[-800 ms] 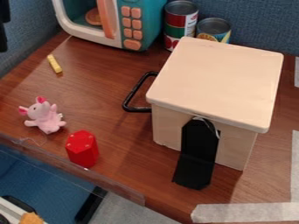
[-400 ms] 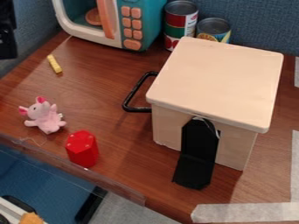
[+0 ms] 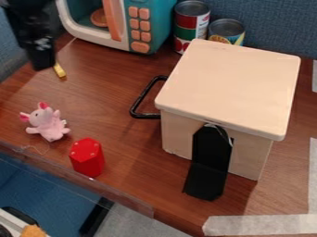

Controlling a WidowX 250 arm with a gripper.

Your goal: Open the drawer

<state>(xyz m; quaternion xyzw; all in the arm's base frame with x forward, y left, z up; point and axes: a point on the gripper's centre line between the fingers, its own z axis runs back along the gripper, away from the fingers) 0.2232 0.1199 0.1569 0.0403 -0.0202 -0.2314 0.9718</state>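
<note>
The black gripper (image 3: 42,60) hangs at the upper left, above the table's back left part and well to the left of the box. A pale wooden box (image 3: 232,88) stands right of centre. The drawer's black handle (image 3: 141,99) sticks out from the box's left side, apart from the gripper. The drawer's front face is hidden under the lid's edge, so how far it stands out cannot be told.
A pink plush toy (image 3: 46,122) and a red hexagonal block (image 3: 87,158) lie front left. A yellow stick (image 3: 59,71) is beside the gripper. Behind are a toy microwave (image 3: 162,28) and two cans (image 3: 191,21). A black bookend stands at the box's front.
The arm has come further into view from the upper left, moving down and to the right, and now partly covers the yellow stick. The box and its handle have not moved.
</note>
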